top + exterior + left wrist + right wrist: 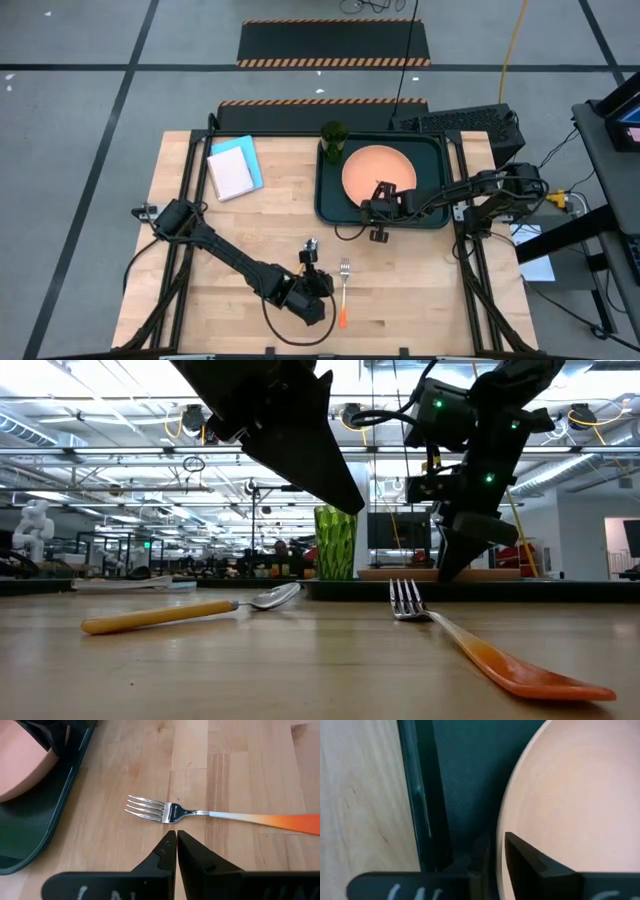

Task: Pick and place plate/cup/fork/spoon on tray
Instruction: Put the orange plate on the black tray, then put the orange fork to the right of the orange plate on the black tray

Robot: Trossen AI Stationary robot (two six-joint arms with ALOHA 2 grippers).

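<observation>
The salmon-orange plate lies flat in the dark tray at the table's far right. The green cup stands in the tray's far left corner. The fork lies on the wood near the front edge, tines toward the far side. The spoon lies on the wood just left of it, its handle partly under my left arm in the high view. My left gripper is shut and empty, hovering just beside the fork's neck. My right gripper is opening on the plate at its near rim. My right gripper is letting go of the plate's near rim, still between its two fingers, one finger on the plate's upper face and the other outside, under the rim. The fingers come from above, pointing down. The plate lies in the tray.
A light blue-and-white notepad lies at the table's far left. The tray's raised near rim runs close by my right gripper. Bare wood spreads over the table's left and middle.
</observation>
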